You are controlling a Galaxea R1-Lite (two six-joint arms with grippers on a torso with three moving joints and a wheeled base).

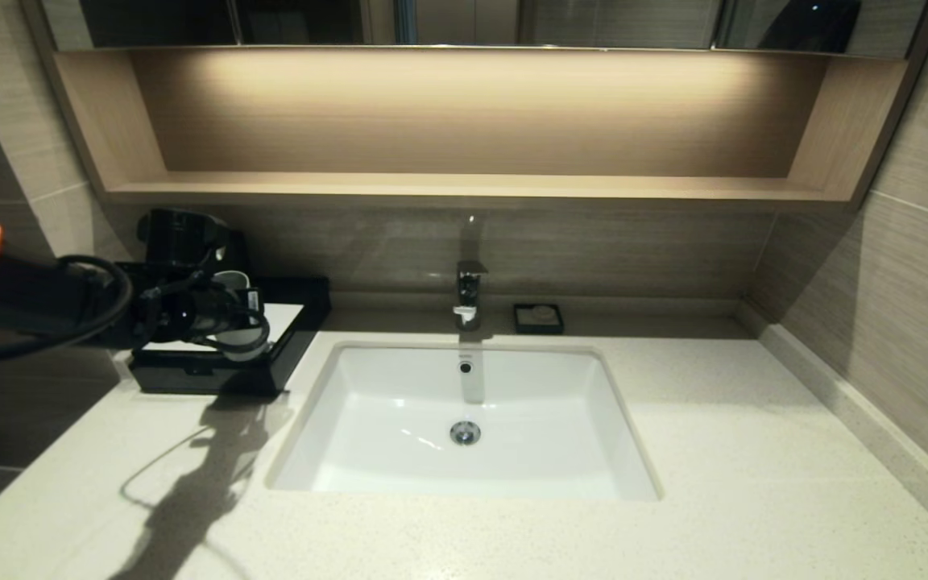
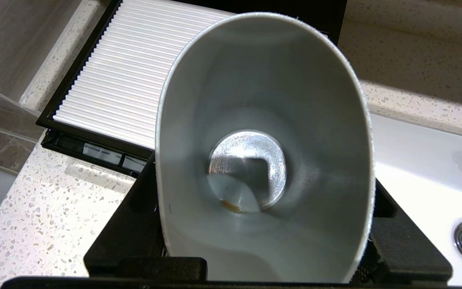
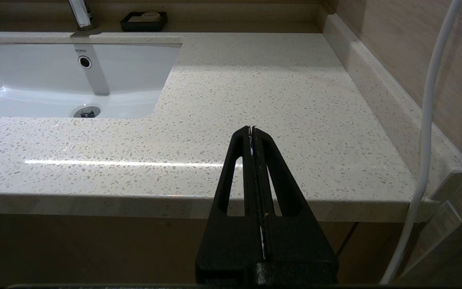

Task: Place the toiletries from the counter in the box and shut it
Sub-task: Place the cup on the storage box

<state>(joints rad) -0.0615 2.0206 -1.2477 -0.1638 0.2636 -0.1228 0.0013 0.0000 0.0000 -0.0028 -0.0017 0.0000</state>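
My left gripper [image 1: 240, 329] is shut on a plain white plastic cup [image 1: 245, 324] and holds it tilted just above the box [image 1: 198, 379]. The box is low and black with a white ribbed top panel [image 2: 134, 68], and it stands at the counter's [image 1: 754, 451] rear left. In the left wrist view the cup [image 2: 263, 120] is squeezed oval between the fingers [image 2: 134, 228], with its mouth towards the camera and no sachet inside. The two sachets are out of view. My right gripper [image 3: 251, 129] is shut and empty, just before the counter's front edge [image 3: 275, 92] on the right.
The white sink basin [image 1: 399, 403] is set in the middle of the counter, with a faucet [image 1: 468, 294] behind it. A small black soap dish [image 1: 538, 318] stands against the back wall. A wooden wall shelf [image 1: 464, 189] runs above. A white cable [image 3: 427, 120] hangs by the right wall.
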